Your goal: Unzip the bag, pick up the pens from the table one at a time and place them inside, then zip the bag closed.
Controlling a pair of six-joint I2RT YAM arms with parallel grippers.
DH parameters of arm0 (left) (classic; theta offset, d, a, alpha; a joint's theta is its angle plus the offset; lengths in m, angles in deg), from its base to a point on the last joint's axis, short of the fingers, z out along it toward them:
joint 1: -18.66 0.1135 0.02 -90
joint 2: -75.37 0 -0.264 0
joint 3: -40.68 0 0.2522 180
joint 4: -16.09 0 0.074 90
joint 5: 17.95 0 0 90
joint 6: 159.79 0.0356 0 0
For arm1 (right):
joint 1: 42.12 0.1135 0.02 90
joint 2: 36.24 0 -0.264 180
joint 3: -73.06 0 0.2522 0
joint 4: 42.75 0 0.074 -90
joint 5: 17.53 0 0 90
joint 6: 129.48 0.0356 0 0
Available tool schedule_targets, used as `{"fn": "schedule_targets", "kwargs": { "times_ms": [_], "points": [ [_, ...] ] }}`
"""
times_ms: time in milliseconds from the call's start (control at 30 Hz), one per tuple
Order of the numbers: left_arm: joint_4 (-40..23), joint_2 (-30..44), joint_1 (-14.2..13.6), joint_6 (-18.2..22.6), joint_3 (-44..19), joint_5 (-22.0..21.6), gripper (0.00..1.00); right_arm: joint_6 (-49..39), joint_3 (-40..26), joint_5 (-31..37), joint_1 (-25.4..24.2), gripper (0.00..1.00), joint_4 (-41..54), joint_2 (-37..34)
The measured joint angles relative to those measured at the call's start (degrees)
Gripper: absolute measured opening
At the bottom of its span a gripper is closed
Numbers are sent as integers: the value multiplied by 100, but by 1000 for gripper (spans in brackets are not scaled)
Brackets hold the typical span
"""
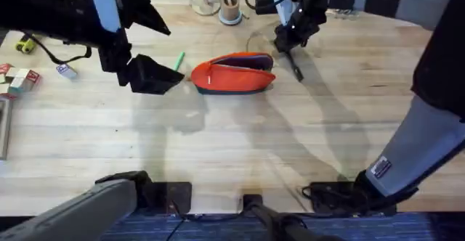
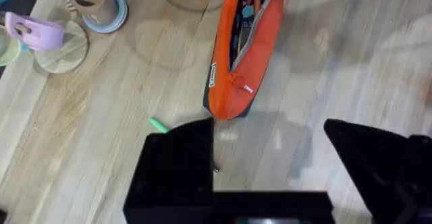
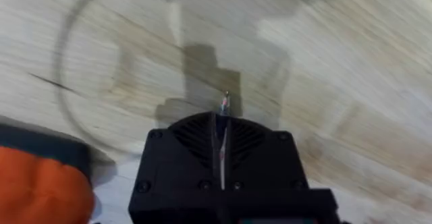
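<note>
The bag lies unzipped mid-table, its mouth gaping. The black pen is pinched, tip down, between the pressed-together fingers of the right gripper, just right of the bag. The left gripper, fingers spread, hovers over the green pen left of the bag. Judged next: the black pen carried over the opening and released.

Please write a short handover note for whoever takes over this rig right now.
Left gripper: open, empty, hovering over the green pen left of the bag.
Right gripper: shut on the black pen, just right of the bag.
Bag: unzipped on the table, things already visible inside.
Left: put in the black pen, then the green one, and zip the bag closed.
</note>
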State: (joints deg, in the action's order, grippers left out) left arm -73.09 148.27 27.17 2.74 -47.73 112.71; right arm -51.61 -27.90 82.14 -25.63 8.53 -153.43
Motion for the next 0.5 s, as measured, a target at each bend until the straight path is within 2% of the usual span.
{"fn": "schedule_targets", "kwargs": {
  "times_ms": [200,267,300,500],
  "points": [
    [0,0,0,0,0,0,993,-77,39,221,-54,31,27,444],
    [0,0,0,0,0,0,993,-119,39,263,-53,31,24,890],
    [0,0,0,0,0,0,993,-276,39,216,-40,31,35,1189],
    [0,0,0,0,0,0,993,-788,39,-423,85,31,143,1686]
  ]
}}
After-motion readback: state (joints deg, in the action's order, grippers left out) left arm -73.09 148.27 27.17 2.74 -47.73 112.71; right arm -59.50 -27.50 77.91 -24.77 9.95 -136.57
